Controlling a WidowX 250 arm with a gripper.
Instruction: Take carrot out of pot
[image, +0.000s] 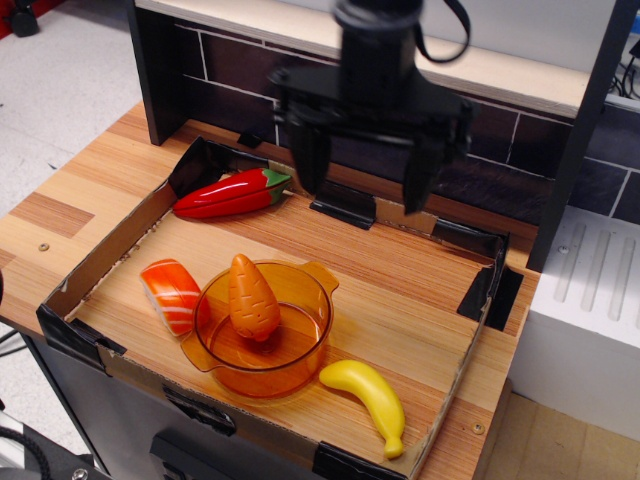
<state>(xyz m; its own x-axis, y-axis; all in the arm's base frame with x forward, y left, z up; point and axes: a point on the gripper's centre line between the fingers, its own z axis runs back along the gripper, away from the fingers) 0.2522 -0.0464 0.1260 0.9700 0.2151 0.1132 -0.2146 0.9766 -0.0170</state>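
Note:
The solid orange toy carrot (251, 297) stands upright inside the translucent orange-amber pot (300, 352), which sits at the front of the cardboard tray. My black gripper (365, 198) hangs open and empty above the back of the tray, well above and behind the pot, its two fingers spread wide. The gripper looks blurred from motion.
A red chili pepper (230, 193) lies at the back left of the tray. A salmon sushi piece (170, 293) touches the pot's left side. A yellow banana (372, 397) lies at the front right. Low cardboard walls (110, 245) ring the tray; a dark brick wall stands behind.

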